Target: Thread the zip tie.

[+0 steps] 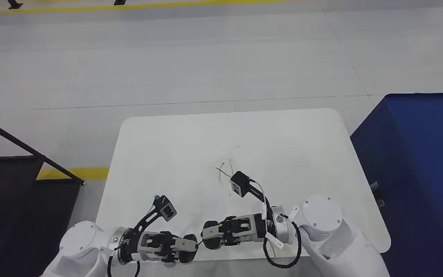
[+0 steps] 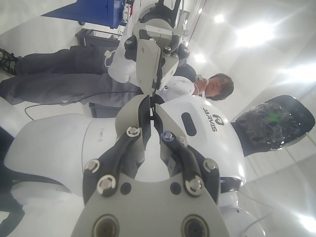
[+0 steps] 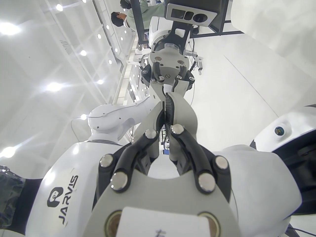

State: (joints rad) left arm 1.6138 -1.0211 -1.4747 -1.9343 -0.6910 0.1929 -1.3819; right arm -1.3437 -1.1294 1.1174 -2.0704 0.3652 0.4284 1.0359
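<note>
My two grippers meet tip to tip just above the front edge of the white table [image 1: 291, 138]. The left gripper [image 1: 191, 244] is shut, and a thin black zip tie [image 2: 154, 94] runs out from between its fingertips [image 2: 145, 104]. The right gripper [image 1: 208, 233] faces it, also shut on the tie, with its black pads [image 3: 169, 107] pressed together. In the left wrist view the right gripper [image 2: 155, 88] points straight at my left gripper [image 2: 151, 102]. In the right wrist view the left gripper [image 3: 170, 88] touches the tip of my right gripper [image 3: 167, 96].
Loose black zip ties [image 1: 223, 170] lie on the table's middle, beyond the grippers. A blue cabinet [image 1: 408, 166] stands close to the table's right side. A dark rack [image 1: 28, 208] stands at the left.
</note>
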